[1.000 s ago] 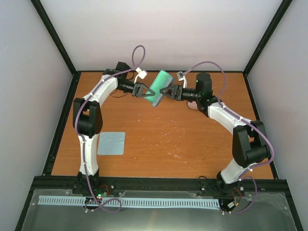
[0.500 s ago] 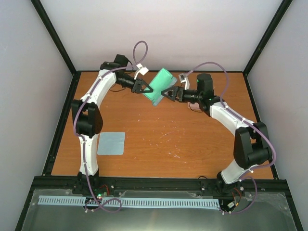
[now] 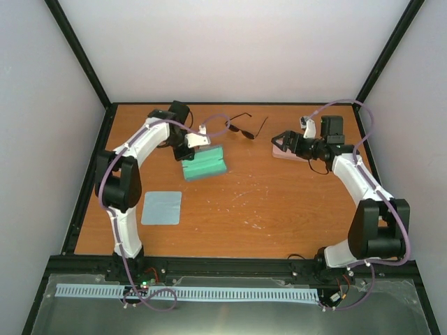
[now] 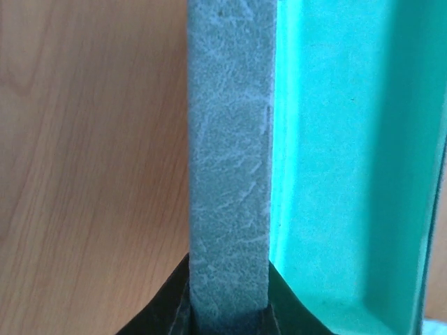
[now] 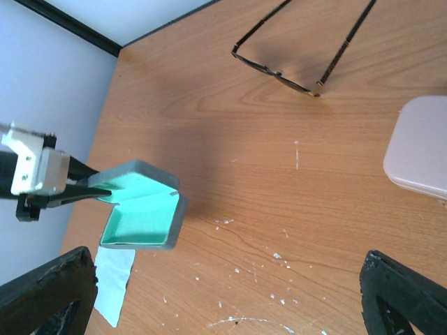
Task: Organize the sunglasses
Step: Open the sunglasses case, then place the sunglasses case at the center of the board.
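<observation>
Left claw (image 4: pixel 227 307) is pressed together on one wall of the open blue-grey case (image 3: pixel 206 165); in its wrist view we see its dark fingers (image 4: pixel 157 314) on either side of that leathery grey edge, with the mint-green lining just to the right. Right claw (image 3: pixel 279 139) is spread wide with nothing between its fingers (image 5: pixel 49 293), which sit at the two lower corners of its own view.

Going from the near edge of the bench (image 3: pixel 279 209) outward, we first meet a light-blue square cloth (image 3: pixel 161 207) lying flat on the left side, beside the left arm. Farther in, left of centre, is the blue-grey case, hinged open with its green inside facing up. On the right, at about the same depth, a pink case (image 5: pixel 419 146) lies just beside the right claw, not gripped by it.

Farthest back, near the rear wall and between the two claws, lie the sunglasses (image 5: pixel 276 72). This is the thin black-framed pair. It rests on the wood with both temples unfolded, apart from both cases and held by neither claw.
</observation>
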### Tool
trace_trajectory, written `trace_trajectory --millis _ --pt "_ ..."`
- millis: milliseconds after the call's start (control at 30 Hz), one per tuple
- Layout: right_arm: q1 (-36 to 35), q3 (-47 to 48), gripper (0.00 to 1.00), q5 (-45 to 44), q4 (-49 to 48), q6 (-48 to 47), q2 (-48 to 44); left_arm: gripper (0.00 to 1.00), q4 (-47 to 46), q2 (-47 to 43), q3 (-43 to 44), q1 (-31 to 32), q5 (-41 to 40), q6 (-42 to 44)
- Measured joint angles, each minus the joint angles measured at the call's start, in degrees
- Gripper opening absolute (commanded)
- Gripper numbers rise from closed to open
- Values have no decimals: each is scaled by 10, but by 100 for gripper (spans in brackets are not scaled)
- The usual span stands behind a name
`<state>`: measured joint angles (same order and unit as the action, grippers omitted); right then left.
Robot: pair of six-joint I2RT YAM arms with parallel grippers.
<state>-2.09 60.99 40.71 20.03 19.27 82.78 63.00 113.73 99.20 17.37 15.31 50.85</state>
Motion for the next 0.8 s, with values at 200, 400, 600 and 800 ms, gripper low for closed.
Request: trace_trajectory --millis 200,400,600,800 --pt "0 2 100 -2 -1 3 28 1 -110 -48 -113 21 -123 52" --pt "0 7 100 -2 -1 3 37 3 -211 -72 -173 39 -156 75" --pt "0 7 100 -2 -6 4 38 7 -273 -73 -200 43 -150 84" --pt "0 6 100 -2 -11 7 38 16 -315 -73 -208 43 -140 87"
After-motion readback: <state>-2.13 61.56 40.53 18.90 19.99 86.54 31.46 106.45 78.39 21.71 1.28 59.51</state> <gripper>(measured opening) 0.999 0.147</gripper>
